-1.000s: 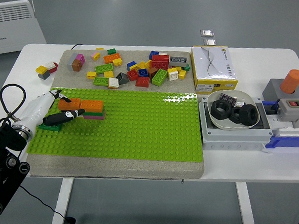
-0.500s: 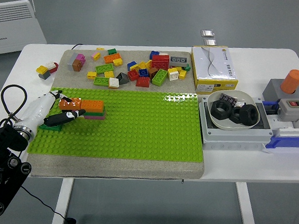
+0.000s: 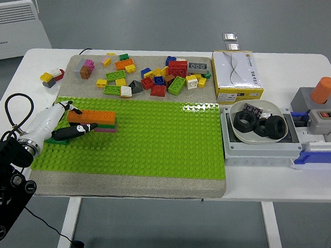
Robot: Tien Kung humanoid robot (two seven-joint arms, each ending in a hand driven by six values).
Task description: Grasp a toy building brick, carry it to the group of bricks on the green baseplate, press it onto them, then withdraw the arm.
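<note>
Now level and flush atop the brick stack [image 3: 98,122], orange brick [image 3: 83,116] pinched by left hand [image 3: 64,124]; pressing step, release and withdrawal next.

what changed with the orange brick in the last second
The left robot hand set the tilted orange brick down level beside the other orange brick on the stack, its fingers staying around it. The loose bricks, baseplate and bowl kept their places.

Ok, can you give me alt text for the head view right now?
The robot's left hand holds its fingers at the stack of orange bricks near the left end of the green baseplate. Loose bricks lie behind it.
</note>
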